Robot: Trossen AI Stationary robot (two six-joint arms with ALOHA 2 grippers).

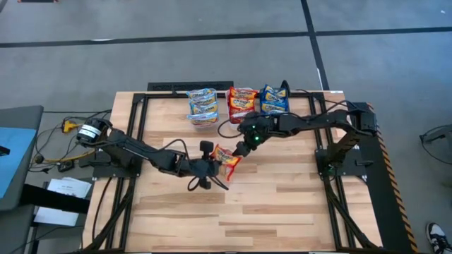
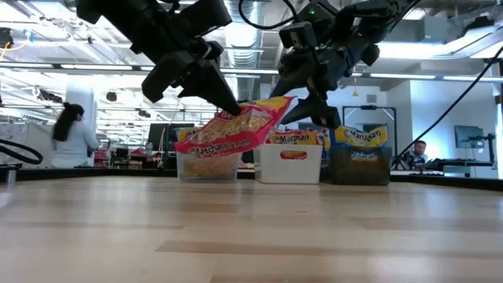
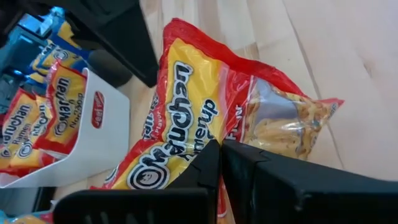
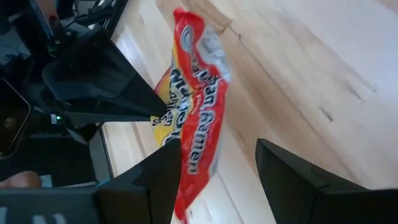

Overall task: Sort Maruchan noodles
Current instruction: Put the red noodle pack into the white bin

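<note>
Left gripper (image 2: 236, 110) of mine pinches the red Maruchan packet (image 2: 232, 130) by one edge — it hangs above the table (image 1: 282, 204). Right gripper (image 2: 310, 102), fingers spread, sits just beside the packet's other end — holding nothing.

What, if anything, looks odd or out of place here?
One red noodle packet hangs tilted in the air above the table, pinched at one end by the left gripper. The right gripper is open beside it. Nothing looks spilled or torn.

Bright overhead lighting, blurred wrist views
</note>
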